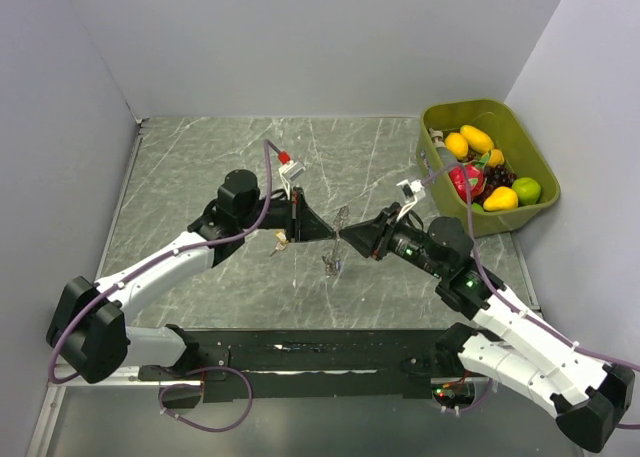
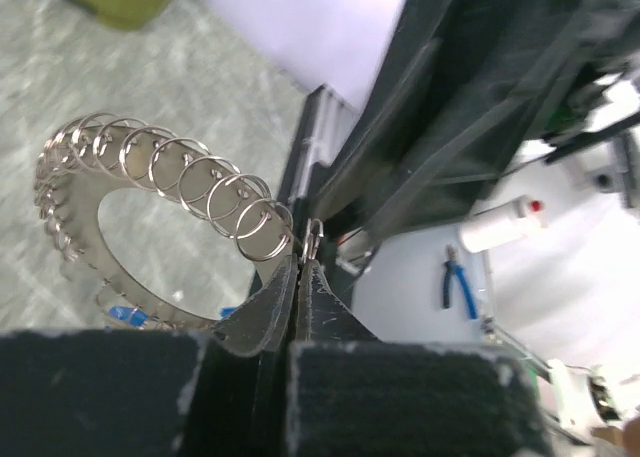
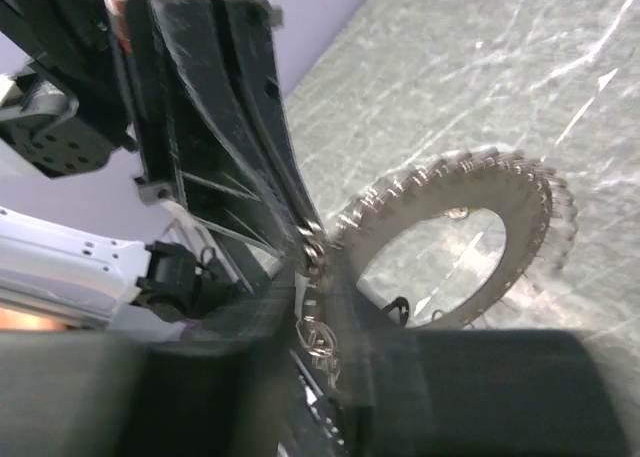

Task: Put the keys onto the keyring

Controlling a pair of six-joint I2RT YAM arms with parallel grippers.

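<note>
The grey stone counter [image 1: 200,167] is the biggest thing here. It goes from the near edge to the far wall.

Two arms lie over it. The left arm [image 1: 160,267] comes in from the near left. The right arm [image 1: 500,322] comes in from the near right. Their black tips meet over the middle of the counter.

A green bin [image 1: 515,215] sits at the far right. It is full of toy fruit [image 1: 476,138] in yellow, red and green. It is well away from where the tips meet.

The keyring [image 1: 338,247] is between the two tips, over the middle of the counter. It is held upright, so from above it looks like a thin line. Close up it is a flat grey ring with a big hole. Lots of little wire loops [image 2: 215,192] sit all along its rim. I cannot tell if its low edge touches the counter.

The left jaws are pressed tight together. They pinch one little loop on the rim of the keyring. The right jaws are just beside the same spot, but they look blurry. They are a little open, but I cannot tell if they hold anything.

A small yellowish thing that looks like a key [image 1: 280,243] lies on the counter, just near the left jaws. A tiny blue bit [image 2: 125,315] peeks out behind the ring's low rim. It is too small to tell what it is.
</note>
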